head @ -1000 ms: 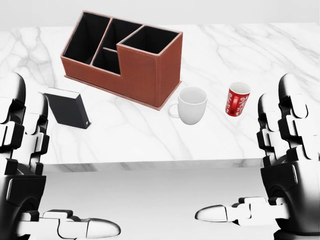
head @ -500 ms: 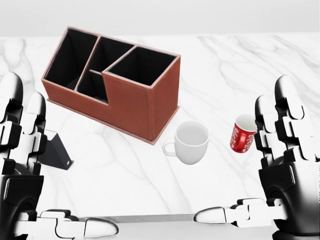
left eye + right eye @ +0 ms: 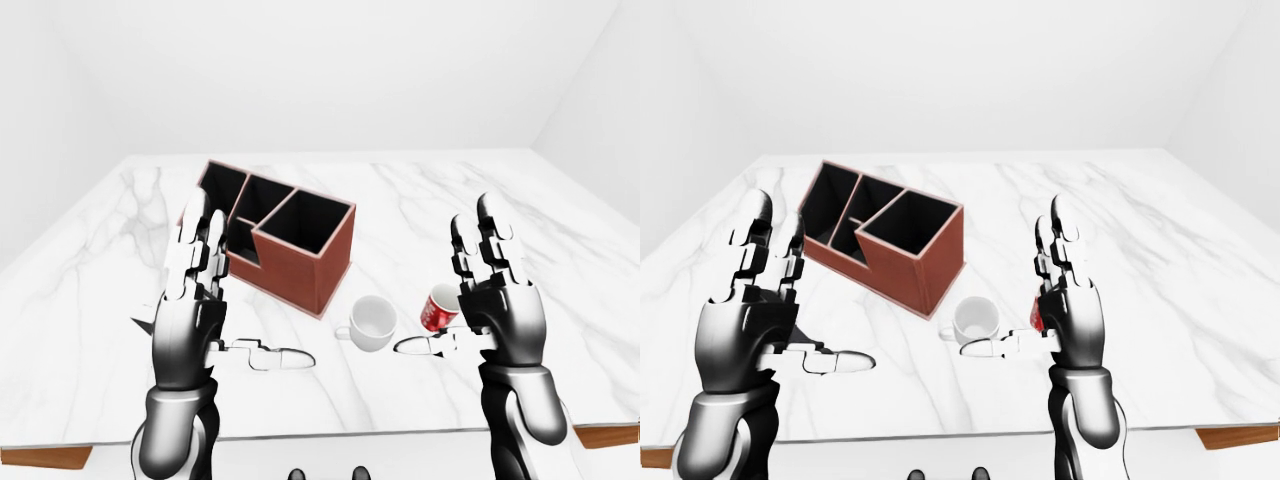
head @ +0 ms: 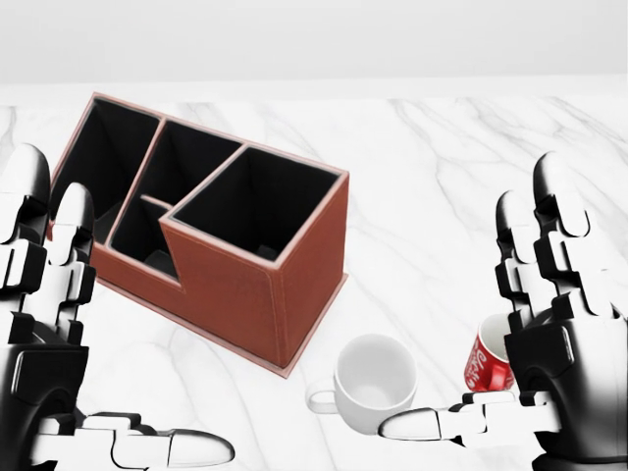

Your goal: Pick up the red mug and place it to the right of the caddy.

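Nearest the robot in the head view, both hands were raised with palms turned inward. The left hand (image 4: 44, 334) stood at the view's left edge, its fingers spread straight up and its thumb stretched out flat toward the view's middle, holding nothing. The right hand (image 4: 559, 343) stood at the view's right edge in the same pose, fingers apart and upright, thumb pointing left, empty as well.

Just to the left of the right hand's palm, and partly hidden behind its fingers, stood the red mug (image 4: 488, 361). It rested on the marble table (image 4: 432, 196), leaning slightly, with white lettering on its side; whether the fingers touched it could not be told. The right thumb reached under the mug's lower edge in the view, toward a white mug (image 4: 371, 383) that sat just left of the red one, handle pointing to the view's left.

Farther off, between the two hands and nearer the left one, sat the brown caddy (image 4: 245, 285), open-topped with several dark compartments, set at an angle on the table. The red mug lay to its right, with the white mug between them.
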### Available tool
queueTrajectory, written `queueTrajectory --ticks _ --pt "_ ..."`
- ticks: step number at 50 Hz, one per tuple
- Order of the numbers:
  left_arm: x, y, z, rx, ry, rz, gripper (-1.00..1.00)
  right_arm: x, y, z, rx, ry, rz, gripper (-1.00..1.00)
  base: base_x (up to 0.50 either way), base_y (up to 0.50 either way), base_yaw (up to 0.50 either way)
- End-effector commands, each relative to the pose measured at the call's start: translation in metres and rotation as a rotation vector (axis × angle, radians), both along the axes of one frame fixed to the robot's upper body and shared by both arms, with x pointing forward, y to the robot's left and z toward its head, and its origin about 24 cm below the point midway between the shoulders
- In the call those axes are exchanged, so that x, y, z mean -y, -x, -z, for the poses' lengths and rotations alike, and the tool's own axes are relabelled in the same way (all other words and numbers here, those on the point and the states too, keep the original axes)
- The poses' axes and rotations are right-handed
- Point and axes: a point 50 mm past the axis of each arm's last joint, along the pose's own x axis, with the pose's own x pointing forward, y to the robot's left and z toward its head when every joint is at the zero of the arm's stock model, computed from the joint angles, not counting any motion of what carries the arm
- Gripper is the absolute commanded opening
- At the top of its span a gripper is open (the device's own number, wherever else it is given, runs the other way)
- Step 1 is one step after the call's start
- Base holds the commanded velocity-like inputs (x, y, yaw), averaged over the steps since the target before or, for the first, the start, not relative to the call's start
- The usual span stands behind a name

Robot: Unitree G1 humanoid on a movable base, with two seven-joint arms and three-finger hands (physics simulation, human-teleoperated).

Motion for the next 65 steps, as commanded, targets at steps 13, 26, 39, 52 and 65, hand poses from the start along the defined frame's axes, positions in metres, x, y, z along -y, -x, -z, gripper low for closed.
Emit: queueTrajectory --ticks 13,26,39,52,65 --pt "-0.0002 0.0007 -0.0009 0.004 -0.001 0.000 1.00 -0.0012 -0.0005 0.0018 -0.010 0.008 0.001 1.00 0.50 -0.07 0.00" --pt "-0.0008 0.0009 -0.0010 0.005 -0.001 -0.001 1.00 -0.0003 -0.0024 0.0036 -0.017 0.007 0.016 1.00 0.23 -0.01 0.00" --pt "-0.0004 0.0011 -0.0014 0.007 -0.001 0.000 1.00 -0.0005 0.0011 0.0015 -0.007 -0.015 -0.016 1.00 0.00 -0.17 0.00" --pt "0.0002 0.0018 -0.0028 0.014 -0.002 0.001 1.00 0.0011 -0.0012 -0.0013 0.007 -0.002 0.023 1.00 0.00 -0.08 0.00" --pt "-0.0003 0.0025 -0.0031 0.015 -0.003 0.001 1.00 -0.0008 0.0016 -0.0012 0.006 -0.012 -0.001 1.00 0.28 0.00 0.00"
